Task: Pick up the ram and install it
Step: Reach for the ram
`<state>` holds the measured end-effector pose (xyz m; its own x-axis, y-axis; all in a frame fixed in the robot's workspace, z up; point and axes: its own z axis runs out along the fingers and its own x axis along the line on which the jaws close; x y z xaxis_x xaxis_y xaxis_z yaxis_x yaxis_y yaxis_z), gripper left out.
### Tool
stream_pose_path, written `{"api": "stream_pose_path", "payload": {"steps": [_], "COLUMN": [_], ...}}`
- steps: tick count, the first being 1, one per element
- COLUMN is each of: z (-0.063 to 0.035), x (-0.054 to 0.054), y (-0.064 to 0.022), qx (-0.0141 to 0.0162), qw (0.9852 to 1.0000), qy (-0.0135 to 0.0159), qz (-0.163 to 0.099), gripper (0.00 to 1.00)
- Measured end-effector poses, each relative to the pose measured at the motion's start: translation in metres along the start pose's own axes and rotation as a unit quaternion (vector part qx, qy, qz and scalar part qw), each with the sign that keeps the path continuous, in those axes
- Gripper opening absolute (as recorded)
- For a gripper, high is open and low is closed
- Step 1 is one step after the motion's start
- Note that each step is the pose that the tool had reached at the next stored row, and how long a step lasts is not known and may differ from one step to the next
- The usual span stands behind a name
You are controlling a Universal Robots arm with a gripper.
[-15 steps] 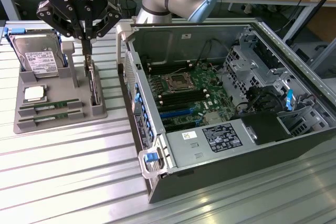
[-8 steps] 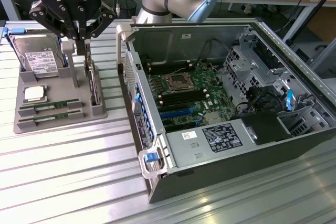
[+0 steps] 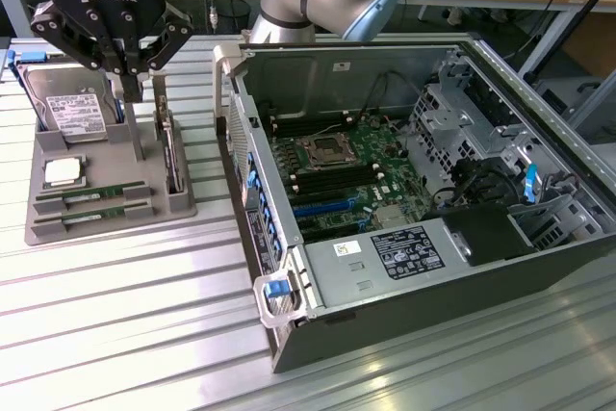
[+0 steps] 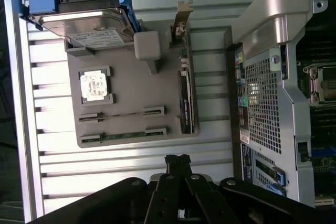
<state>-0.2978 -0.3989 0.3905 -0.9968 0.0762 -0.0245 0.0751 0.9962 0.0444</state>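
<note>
Two fingers of the tool are pressed together with nothing between them, so it is closed and empty. It hangs well above the bench, over a grey tray of parts. By my reading this is the very start of the pickup, since no stick is out of its place.

Nearest the tool in the exterior view, the tray holds a hard drive propped at a slant. A tall expansion card stands on edge near it (not what the task wants). Further from the tool lies a square processor chip. Past that are the first ram stick and the second ram stick, each seated in its own groove, parallel and just apart.

A grasp would call for opened fingers set across a stick's thin faces, then a straight lift out of the groove.

Beyond the tray, off to the tool's side, the open computer case shows its motherboard. Black memory slots that look bare flank the processor socket.
</note>
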Motion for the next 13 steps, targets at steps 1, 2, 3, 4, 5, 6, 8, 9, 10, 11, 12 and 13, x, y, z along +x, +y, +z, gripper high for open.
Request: {"api": "stream_pose_path", "payload": {"steps": [1, 2, 3, 4, 5, 6, 8, 9, 10, 11, 12, 13], "z": [0.0000, 0.0000, 0.0000, 0.0000, 0.0000, -0.0001, -0.0001, -0.0001, -0.0001, -0.0001, -0.0001, -0.0001], "x": [0.001, 0.003, 0.004, 0.004, 0.006, 0.007, 0.011, 0.013, 0.013, 0.014, 0.015, 0.016], "y": [-0.0001, -0.0002, -0.0003, -0.0003, -0.0005, -0.0006, -0.0009, -0.0010, -0.0011, -0.0011, -0.0012, -0.0013], "qx": [0.0000, 0.0000, 0.0000, 0.0000, 0.0000, 0.0000, 0.0000, 0.0000, 0.0000, 0.0000, 0.0000, 0.0000], "qw": [1.0000, 1.0000, 1.0000, 1.0000, 1.0000, 1.0000, 1.0000, 1.0000, 1.0000, 1.0000, 1.0000, 1.0000], "qy": [0.0000, 0.0000, 0.0000, 0.0000, 0.0000, 0.0000, 0.0000, 0.0000, 0.0000, 0.0000, 0.0000, 0.0000], "qz": [0.000, 0.000, 0.000, 0.000, 0.000, 0.000, 0.000, 0.000, 0.000, 0.000, 0.000, 0.000], "gripper": [0.10, 0.10, 0.10, 0.10, 0.10, 0.10, 0.10, 0.10, 0.10, 0.10, 0.10, 0.10]}}
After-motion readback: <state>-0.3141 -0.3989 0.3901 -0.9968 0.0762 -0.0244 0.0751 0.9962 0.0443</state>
